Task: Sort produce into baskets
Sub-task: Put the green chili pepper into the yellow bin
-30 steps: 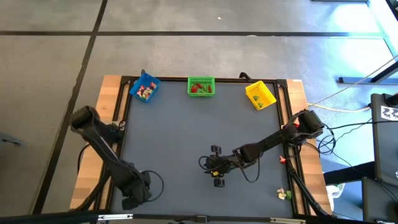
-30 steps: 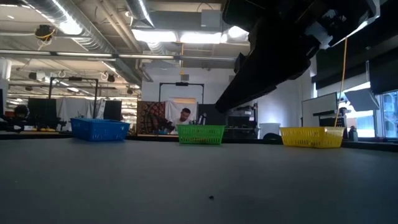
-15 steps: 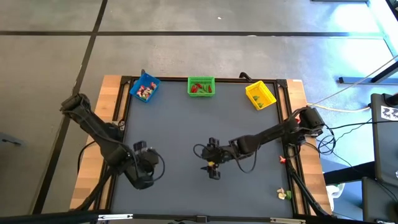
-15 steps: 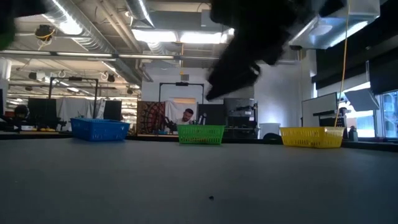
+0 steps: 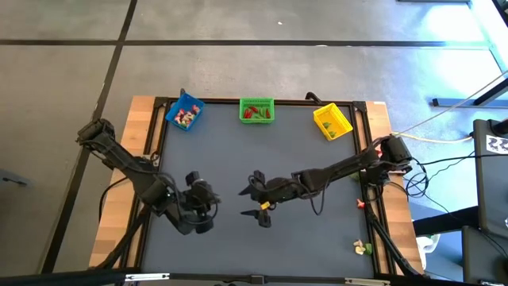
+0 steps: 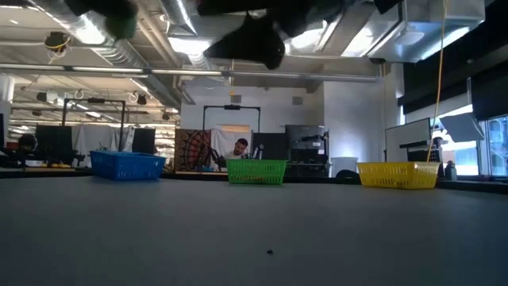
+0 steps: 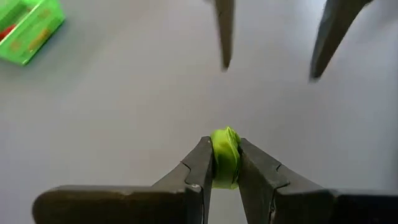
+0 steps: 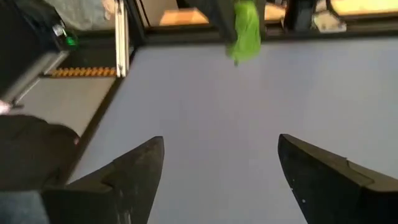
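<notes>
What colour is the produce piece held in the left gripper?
Green; the produce piece in the left gripper shows best in the left wrist view.

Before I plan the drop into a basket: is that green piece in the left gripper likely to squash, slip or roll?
The green piece bulges up above the fingertips of the left gripper, so it probably gives a little. It hangs in the air by that pinch alone, so it is likely light. Its rounded shape suggests it may roll once released.

A table with a dark grey mat top (image 5: 262, 159) and light wooden side edges carries three small slatted plastic baskets along its far edge: a blue basket (image 5: 184, 112), a green basket (image 5: 256, 110) and a yellow basket (image 5: 332, 121). A few small pieces (image 5: 363, 249) lie at its near right corner.
</notes>
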Action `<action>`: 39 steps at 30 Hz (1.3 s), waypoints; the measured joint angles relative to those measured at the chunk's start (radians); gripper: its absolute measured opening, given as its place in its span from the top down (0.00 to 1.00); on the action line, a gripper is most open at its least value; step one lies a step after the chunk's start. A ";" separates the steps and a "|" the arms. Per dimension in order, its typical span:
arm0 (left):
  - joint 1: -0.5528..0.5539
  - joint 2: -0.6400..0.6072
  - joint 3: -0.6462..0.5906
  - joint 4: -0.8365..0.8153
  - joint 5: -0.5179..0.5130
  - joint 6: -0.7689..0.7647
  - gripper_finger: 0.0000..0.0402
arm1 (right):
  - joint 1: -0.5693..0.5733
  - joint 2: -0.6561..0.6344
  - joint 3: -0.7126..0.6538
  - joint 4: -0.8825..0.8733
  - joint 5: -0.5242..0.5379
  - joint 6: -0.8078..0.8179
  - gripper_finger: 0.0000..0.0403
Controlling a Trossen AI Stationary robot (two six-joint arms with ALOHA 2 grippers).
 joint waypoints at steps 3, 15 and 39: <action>0.010 0.003 -0.001 0.099 -0.033 0.051 0.86 | 0.000 0.002 0.000 0.041 0.000 0.000 0.22; 0.050 0.059 -0.002 0.366 -0.111 0.257 0.86 | 0.000 0.021 0.000 0.119 0.002 -0.010 0.22; 0.055 0.089 -0.003 0.404 -0.106 0.276 0.86 | 0.000 0.021 -0.001 0.171 -0.015 -0.053 0.90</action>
